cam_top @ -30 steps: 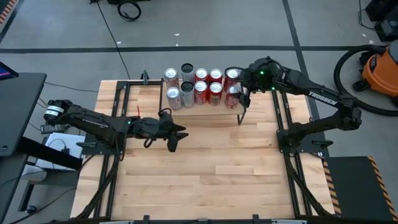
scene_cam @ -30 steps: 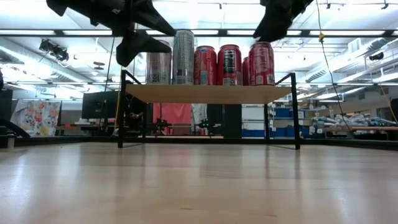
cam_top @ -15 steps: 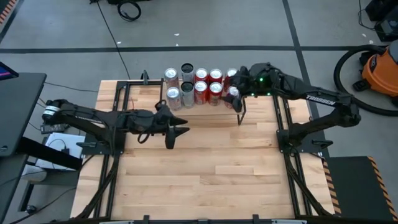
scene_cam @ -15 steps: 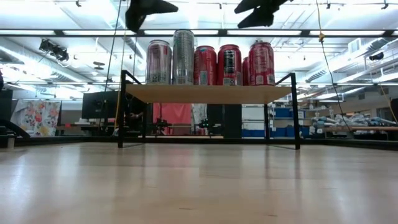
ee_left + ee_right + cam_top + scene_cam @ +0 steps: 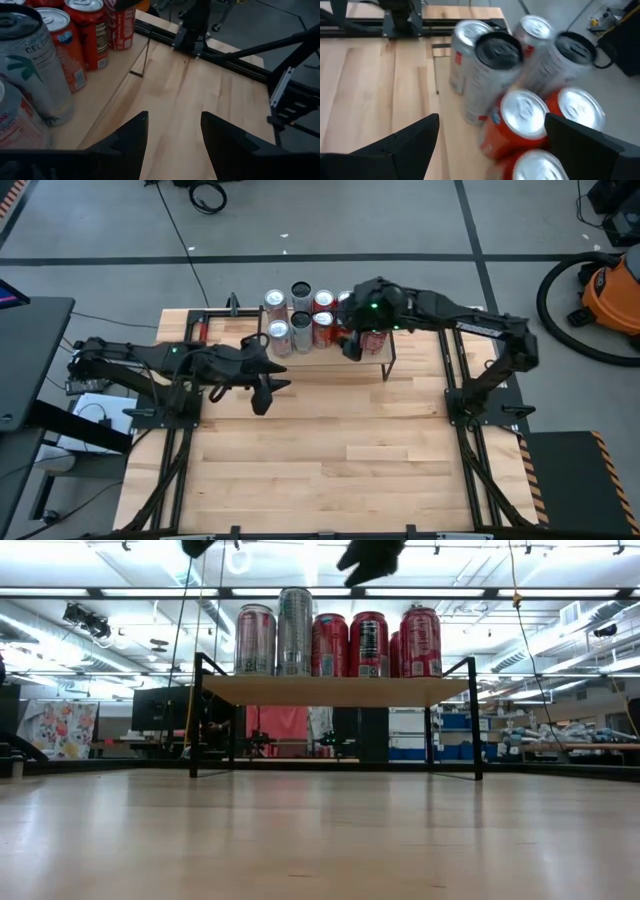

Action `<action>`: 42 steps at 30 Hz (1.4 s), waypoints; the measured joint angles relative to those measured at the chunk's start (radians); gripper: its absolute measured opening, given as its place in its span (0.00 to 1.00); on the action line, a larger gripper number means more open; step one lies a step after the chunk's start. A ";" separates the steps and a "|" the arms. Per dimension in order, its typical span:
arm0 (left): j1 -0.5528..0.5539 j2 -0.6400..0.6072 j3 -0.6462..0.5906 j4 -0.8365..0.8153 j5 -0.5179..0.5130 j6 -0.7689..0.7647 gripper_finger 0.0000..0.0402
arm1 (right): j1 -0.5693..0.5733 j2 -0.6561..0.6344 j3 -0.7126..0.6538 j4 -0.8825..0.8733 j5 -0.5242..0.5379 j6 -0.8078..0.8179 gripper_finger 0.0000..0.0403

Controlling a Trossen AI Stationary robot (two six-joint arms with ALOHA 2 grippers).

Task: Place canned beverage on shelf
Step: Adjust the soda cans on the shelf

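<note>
- The shelf (image 5: 325, 348) stood at the 12 o'clock edge of the wooden bench (image 5: 330, 450), on thin black legs (image 5: 195, 715).
- The cans (image 5: 335, 643) stood upright on the shelf, packed close together; none lay on the bench top.
- In the low view, a silver-pink can (image 5: 254, 640) and a taller silver can (image 5: 295, 631) were at the 9 o'clock end; red cans (image 5: 368, 644) filled the remainder toward 3 o'clock.
- The right end effector (image 5: 347, 340) hung above the cans near the 3 o'clock half of the shelf. Its fingers (image 5: 395, 145) were spread wide and released, gripping nothing; can tops showed between them in the right wrist view.
- The left end effector (image 5: 263, 393) was over bare bench at about 7 o'clock of the shelf, apart from it. Its fingers (image 5: 127, 140) stood partly apart with only bench surface between them; nothing was grasped.
- In the left wrist view, a pale tall can (image 5: 35, 65) and an orange-red can (image 5: 65, 47) were seen on the shelf board, with one shelf leg (image 5: 142, 57) just beside them.
- In the low view both arms showed only as dark shapes at the 12 o'clock border, above the can tops.
</note>
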 joint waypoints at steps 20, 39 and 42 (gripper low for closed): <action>-0.066 -0.005 0.026 -0.060 -0.034 -0.034 0.48 | -0.041 0.198 0.137 -0.095 -0.106 -0.048 0.92; -0.066 -0.021 0.026 -0.069 -0.034 -0.033 0.48 | -0.003 0.196 0.137 -0.132 -0.121 -0.021 0.92; -0.066 -0.021 0.026 -0.069 -0.034 -0.033 0.48 | -0.009 0.196 0.137 -0.134 -0.120 -0.024 0.92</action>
